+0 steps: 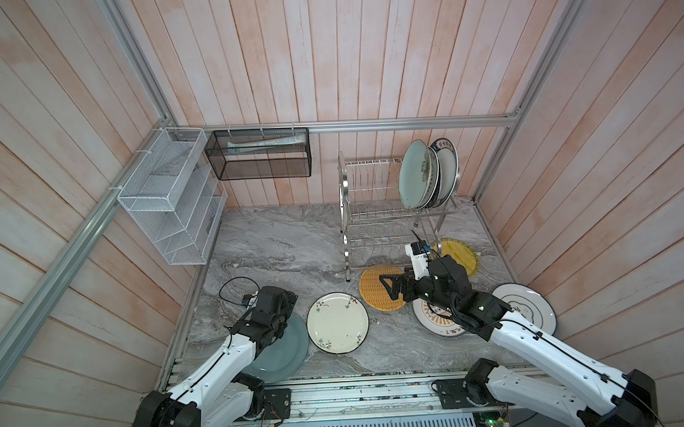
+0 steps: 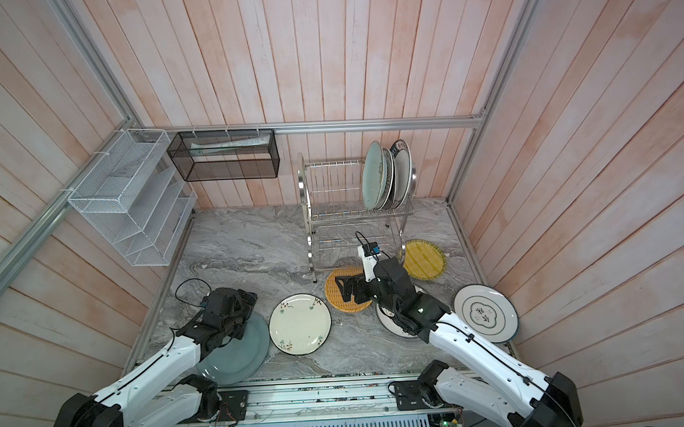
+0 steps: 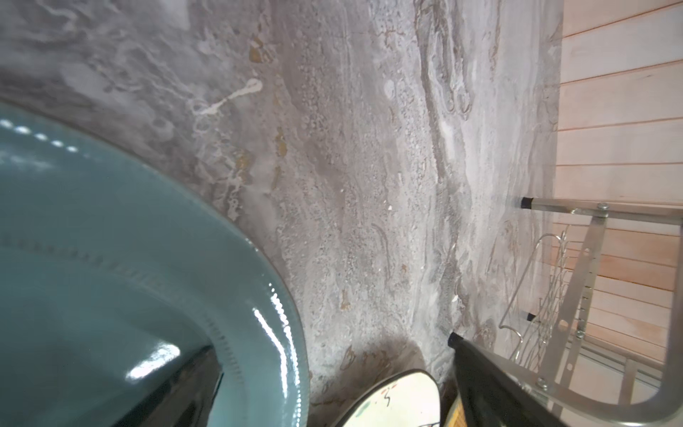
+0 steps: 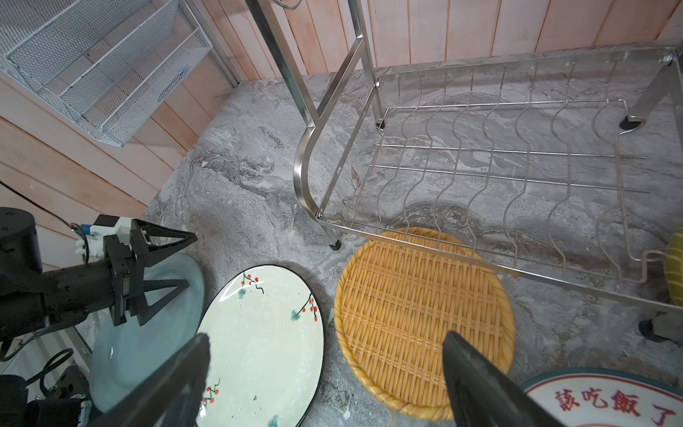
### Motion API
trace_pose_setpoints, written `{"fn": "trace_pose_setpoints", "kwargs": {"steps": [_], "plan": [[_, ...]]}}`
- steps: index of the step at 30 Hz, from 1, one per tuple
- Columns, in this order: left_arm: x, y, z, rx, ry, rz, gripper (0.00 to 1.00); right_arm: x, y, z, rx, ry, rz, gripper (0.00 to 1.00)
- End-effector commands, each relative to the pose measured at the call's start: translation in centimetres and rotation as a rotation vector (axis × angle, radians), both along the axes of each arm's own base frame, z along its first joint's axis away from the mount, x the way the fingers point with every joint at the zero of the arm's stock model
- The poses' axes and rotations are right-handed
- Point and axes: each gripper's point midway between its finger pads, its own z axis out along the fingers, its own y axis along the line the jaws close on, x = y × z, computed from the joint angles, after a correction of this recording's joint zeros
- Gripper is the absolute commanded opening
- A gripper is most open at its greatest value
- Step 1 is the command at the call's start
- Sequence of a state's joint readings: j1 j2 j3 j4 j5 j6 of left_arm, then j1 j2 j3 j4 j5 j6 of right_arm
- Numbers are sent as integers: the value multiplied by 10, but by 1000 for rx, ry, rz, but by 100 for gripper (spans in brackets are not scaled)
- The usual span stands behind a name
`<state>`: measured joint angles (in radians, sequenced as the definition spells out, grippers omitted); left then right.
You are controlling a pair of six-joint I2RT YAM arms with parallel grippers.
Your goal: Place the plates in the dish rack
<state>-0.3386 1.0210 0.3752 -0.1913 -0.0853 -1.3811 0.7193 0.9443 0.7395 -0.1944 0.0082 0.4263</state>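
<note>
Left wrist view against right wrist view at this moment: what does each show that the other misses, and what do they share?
Left wrist only: nothing new, just a close look at the ribbed rim of the grey-blue plate. Right wrist only: the whole left gripper, open, the white mesh organizer and the plate with red characters. Both: the grey-blue plate, cream floral plate, dish rack and marble counter.
</note>
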Motion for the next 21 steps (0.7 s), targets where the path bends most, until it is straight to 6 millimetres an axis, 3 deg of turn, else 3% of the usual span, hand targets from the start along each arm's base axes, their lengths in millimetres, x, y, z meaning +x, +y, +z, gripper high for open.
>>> {"fn": "trace_pose_setpoints", "kwargs": {"steps": [1,9,15,21], "plan": [[-3,6,-21,10,23,30,100,-2,1,-1,16,1,-1,98],[33,-1,-9,-10,-80,25,100,0,2,0,20,1,-6,98],[62,0,-12,-11,-96,23,100,0,2,2,19,1,-6,98],[103,-3,-8,32,-143,-30,100,0,1,4,20,-1,-10,98]]}}
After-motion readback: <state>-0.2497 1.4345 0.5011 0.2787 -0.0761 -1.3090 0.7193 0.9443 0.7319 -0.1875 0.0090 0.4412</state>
